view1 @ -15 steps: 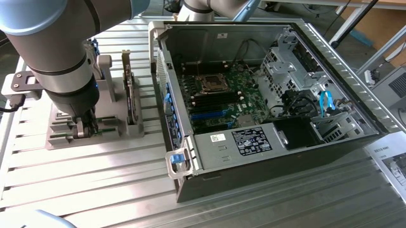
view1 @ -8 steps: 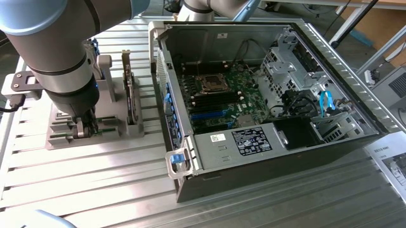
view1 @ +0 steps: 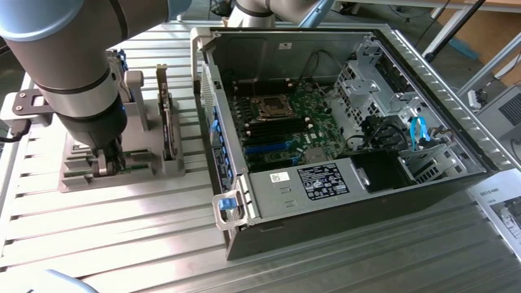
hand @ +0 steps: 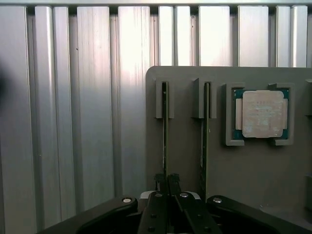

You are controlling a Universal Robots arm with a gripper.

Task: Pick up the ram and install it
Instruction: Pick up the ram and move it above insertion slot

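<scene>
The black 2-finger gripper (hand: pixel 166 178) was pinched narrow on the thin green ram stick (hand: pixel 165 131), which stood edge-on in its slot in the grey plastic holder (hand: pixel 253 170), at 9 o'clock of the open black computer case (view1: pixel 326 238), so grasping looked done, lifting and installing left.

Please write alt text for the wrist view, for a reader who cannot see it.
The gripper is shut on the ram, a thin stick standing in a slot of a grey holder. A second stick stands in the next slot, with a processor chip in a square recess beside it. The holder sits on a ribbed metal table.
</scene>
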